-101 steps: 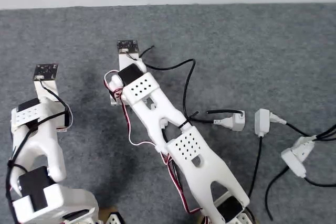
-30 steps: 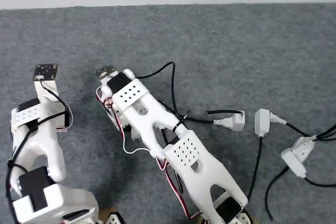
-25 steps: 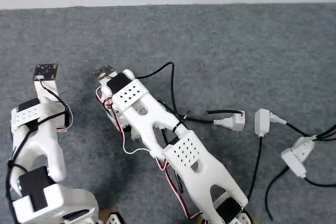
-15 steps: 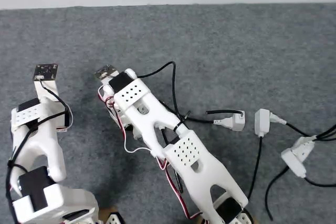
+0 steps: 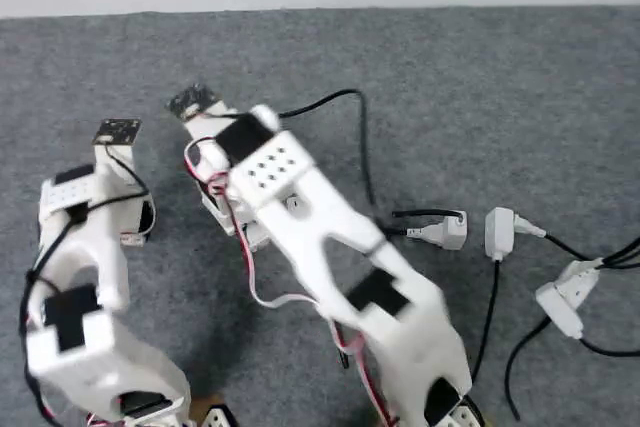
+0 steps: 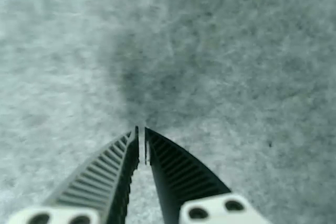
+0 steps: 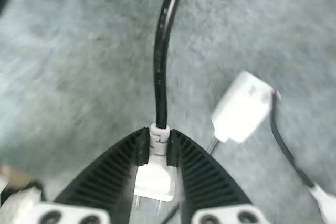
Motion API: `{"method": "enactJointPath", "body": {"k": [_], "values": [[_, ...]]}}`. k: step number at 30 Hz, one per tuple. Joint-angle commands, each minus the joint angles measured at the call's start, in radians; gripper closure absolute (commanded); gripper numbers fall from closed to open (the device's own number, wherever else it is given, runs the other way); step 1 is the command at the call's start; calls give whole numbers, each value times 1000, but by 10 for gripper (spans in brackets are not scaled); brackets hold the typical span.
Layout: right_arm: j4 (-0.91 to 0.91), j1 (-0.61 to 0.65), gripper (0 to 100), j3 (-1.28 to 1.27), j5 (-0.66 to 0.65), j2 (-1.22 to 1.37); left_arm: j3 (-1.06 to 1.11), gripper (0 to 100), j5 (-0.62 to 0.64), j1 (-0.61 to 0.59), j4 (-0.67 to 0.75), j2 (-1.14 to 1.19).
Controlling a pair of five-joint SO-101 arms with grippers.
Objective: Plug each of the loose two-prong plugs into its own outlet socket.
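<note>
Pinching white plug point(image 7: 154, 179), right hand point(image 7: 158, 136)

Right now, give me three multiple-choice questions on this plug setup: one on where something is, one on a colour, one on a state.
1. Where is the plug nearest the right wrist camera?
A. loose on the carpet
B. clamped in the right gripper
C. in a person's hand

2. What colour is its cord?
A. black
B. red
C. white

3. How is the left gripper?
A. wide open
B. shut on a plug
C. shut, holding nothing

Answers:
1 B, the fingers press on both sides of its neck.
2 A, a black cord runs from its neck.
3 C, its fingers almost meet over bare carpet.
</note>
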State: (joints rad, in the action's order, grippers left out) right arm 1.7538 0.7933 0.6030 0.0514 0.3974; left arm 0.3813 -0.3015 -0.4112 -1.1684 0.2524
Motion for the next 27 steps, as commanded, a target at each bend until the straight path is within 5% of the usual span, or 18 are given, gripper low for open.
{"method": "enactJointPath", "body": {"k": [1, 6, 11, 19, 27], "values": [[-51, -4, 991, -216, -9, -348, -242, 989, -89, 15, -183, 144], [-309, -2, 991, -629, -31, -634, -328, 990, -331, 92, -305, 210], [-541, -2, 991, -911, -14, -789, -326, 990, -433, 175, -333, 210], [-650, -7, 991, -970, 21, -704, -259, 991, -552, 250, -365, 163], [-693, -8, 991, -968, 21, -627, 128, 991, -557, 328, -164, -157]]}}
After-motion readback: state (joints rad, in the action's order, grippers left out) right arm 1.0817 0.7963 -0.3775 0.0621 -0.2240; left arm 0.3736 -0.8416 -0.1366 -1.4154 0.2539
